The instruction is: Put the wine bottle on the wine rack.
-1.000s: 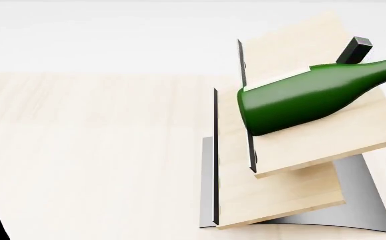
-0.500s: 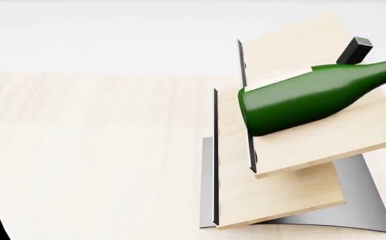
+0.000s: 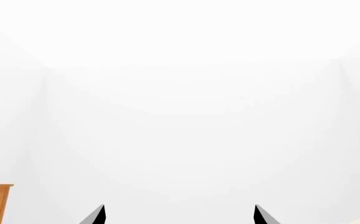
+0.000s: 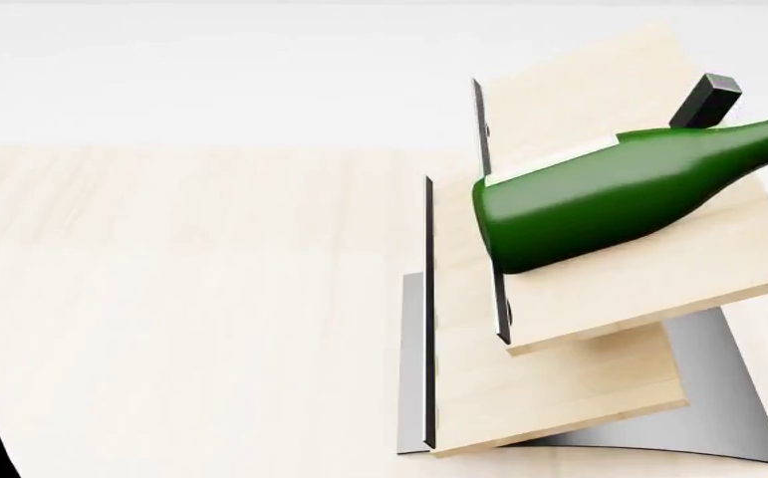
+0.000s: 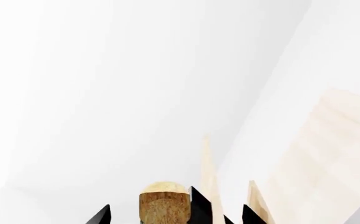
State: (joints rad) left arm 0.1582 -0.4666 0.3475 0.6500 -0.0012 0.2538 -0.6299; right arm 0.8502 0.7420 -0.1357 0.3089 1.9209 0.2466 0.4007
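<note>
The wine bottle [image 4: 597, 199] lies slanted on the wine rack [image 4: 583, 299]'s upper board, its cork between my spread right hand [image 5: 170, 215]; nudging it could roll it off.

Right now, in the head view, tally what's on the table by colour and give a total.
Green: 1, the wine bottle
Light wood: 2, the slanted boards of the wine rack
Black: 1, the peg
Dark grey: 1, the curved metal base
Total: 5
</note>
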